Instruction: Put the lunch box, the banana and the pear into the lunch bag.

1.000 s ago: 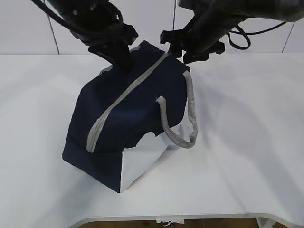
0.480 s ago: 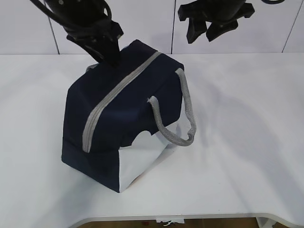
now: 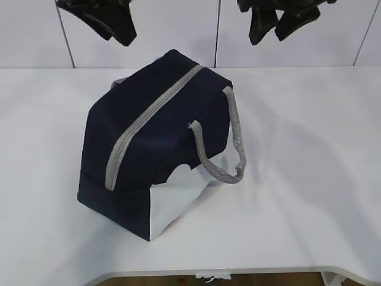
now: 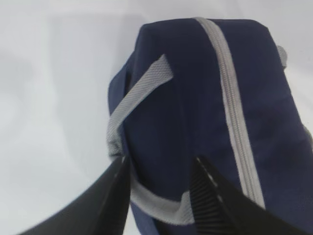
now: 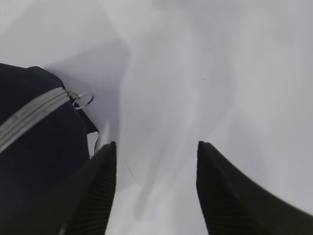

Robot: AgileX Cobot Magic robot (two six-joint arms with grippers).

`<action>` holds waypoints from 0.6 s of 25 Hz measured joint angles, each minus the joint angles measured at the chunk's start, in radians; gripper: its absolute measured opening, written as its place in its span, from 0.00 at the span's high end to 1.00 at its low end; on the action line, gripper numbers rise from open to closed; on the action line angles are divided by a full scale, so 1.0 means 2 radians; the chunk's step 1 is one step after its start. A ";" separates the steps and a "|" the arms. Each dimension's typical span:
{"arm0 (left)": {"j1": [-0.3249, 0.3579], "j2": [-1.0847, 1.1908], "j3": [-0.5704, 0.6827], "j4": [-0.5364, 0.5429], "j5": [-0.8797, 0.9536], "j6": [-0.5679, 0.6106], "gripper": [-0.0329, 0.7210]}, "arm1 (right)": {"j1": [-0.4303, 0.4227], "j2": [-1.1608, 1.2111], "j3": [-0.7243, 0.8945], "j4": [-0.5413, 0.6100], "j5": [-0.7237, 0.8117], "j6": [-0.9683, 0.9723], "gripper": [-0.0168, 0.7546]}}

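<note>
The navy lunch bag [image 3: 161, 119] stands on the white table, its grey zipper [image 3: 149, 116] shut along the top and a grey strap handle [image 3: 235, 143] hanging on its right side. The lunch box, banana and pear are out of view. My left gripper [image 3: 110, 21] is open and empty, raised above the bag's far left end. In the left wrist view [image 4: 161, 161] the bag [image 4: 195, 98] and its other strap [image 4: 137, 93] lie below the jaws. My right gripper [image 3: 272, 33] is open and empty, raised at the far right. The right wrist view [image 5: 156, 144] shows the zipper's ring pull [image 5: 83, 100].
The white table [image 3: 309, 179] stretches around the bag, with its front edge near the bottom of the exterior view. A white panelled wall [image 3: 178, 30] stands behind. The bag's white side panel [image 3: 175, 202] faces the front.
Both grippers have lifted up and away from the bag's far end. The right one left the zipper end first, then the left one let go. The bag settled slightly.
</note>
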 joint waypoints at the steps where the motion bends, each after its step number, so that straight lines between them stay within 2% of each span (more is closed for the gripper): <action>1: 0.000 -0.012 0.006 0.004 0.000 -0.005 0.54 | 0.000 -0.011 0.009 0.000 0.001 0.000 0.44; 5: 0.000 -0.059 0.046 0.028 0.000 -0.015 0.54 | 0.000 -0.080 0.068 0.000 0.001 0.000 0.44; 6: 0.000 -0.090 0.073 0.036 0.001 -0.017 0.54 | 0.000 -0.097 0.085 0.000 0.001 0.000 0.44; 15: 0.000 -0.245 0.198 0.040 0.006 -0.018 0.56 | 0.000 -0.294 0.268 0.003 0.003 0.000 0.44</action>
